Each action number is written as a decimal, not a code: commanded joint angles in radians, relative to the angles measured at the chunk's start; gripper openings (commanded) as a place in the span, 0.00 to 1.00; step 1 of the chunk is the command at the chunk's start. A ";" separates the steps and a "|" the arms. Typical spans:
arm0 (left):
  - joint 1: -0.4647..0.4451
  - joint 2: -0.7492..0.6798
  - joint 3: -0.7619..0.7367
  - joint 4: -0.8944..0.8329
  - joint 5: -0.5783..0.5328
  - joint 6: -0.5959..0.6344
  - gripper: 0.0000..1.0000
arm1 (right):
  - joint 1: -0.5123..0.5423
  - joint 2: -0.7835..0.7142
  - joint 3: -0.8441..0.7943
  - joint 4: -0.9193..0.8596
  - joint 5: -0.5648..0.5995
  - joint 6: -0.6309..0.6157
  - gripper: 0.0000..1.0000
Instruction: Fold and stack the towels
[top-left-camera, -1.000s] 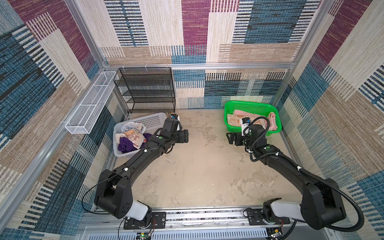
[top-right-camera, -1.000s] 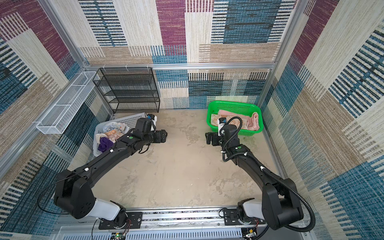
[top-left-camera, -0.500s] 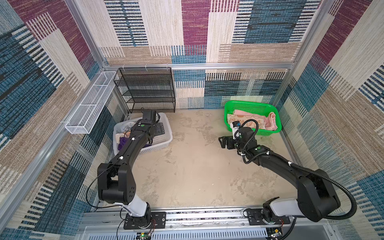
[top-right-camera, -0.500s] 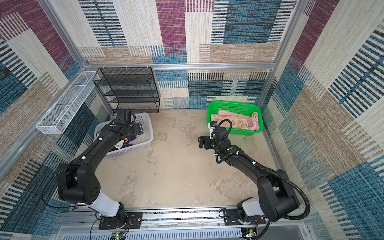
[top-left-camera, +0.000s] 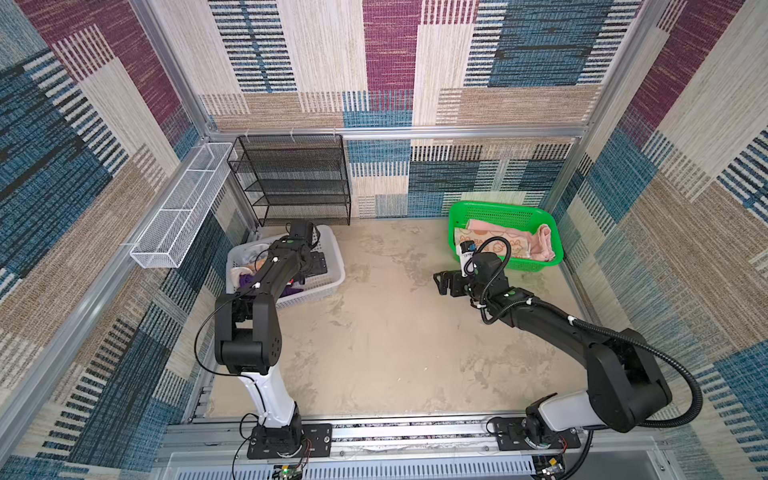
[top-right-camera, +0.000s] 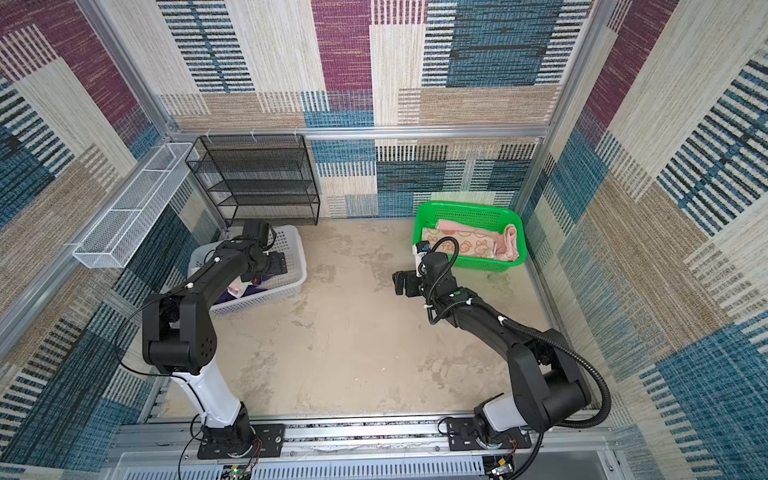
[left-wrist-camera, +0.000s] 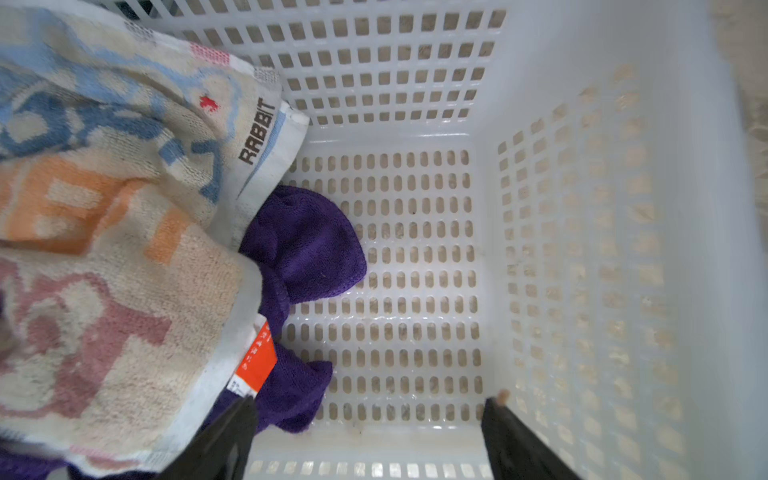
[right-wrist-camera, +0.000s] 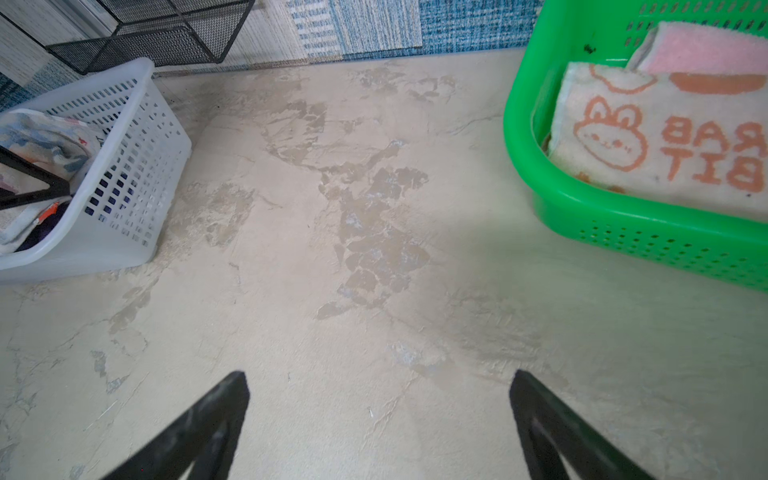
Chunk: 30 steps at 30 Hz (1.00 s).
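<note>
While looking down into the white basket (left-wrist-camera: 582, 249), record left pincer (left-wrist-camera: 372, 401) spread wide, gripping nothing, above bare basket floor. Place purple towel (left-wrist-camera: 307, 249) off to one finger's side, toward the basket's cloth-filled end, half buried beneath whitish RABBIT towel (left-wrist-camera: 124, 208); contact with that finger not determinable. Judge both cloths bunched, without clear long axis. Record right pincer (right-wrist-camera: 379, 374) likewise wide and empty above bare desk (right-wrist-camera: 374, 249), well apart from the basket. Rate left arm far nearer; likely needs sideways shift toward the heap before closing.
</note>
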 joint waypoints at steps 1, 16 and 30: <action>0.006 0.019 0.010 -0.026 0.040 0.024 0.89 | 0.004 0.007 0.011 0.031 0.014 0.009 1.00; 0.026 0.061 0.048 -0.031 0.067 0.020 0.88 | 0.003 0.036 0.022 0.050 0.014 0.007 1.00; 0.029 -0.064 0.025 -0.107 -0.159 -0.011 0.87 | 0.003 0.087 0.018 0.077 0.013 -0.016 1.00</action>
